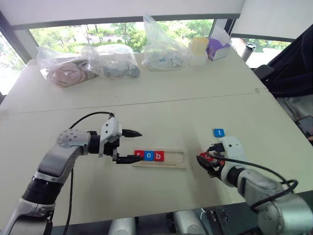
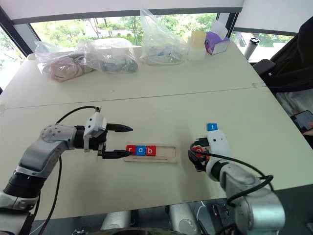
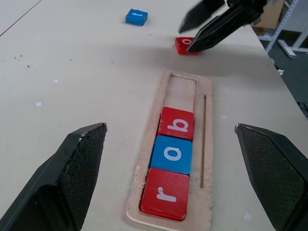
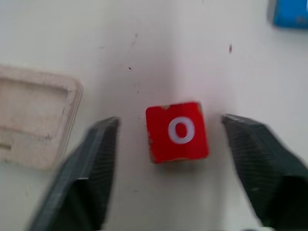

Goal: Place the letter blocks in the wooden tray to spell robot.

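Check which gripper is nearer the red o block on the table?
Right. The right gripper straddles the red o block, fingers open either side of it. The left gripper sits open at the wooden tray's far end.

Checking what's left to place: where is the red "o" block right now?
The red "o" block lies flat on the table between the right tool's open fingers, to the right of the wooden tray, with the blue "t" block farther back.

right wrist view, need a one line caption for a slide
Open right end effector straddles a red "o" block lying on the table, beside the wooden tray's empty end.
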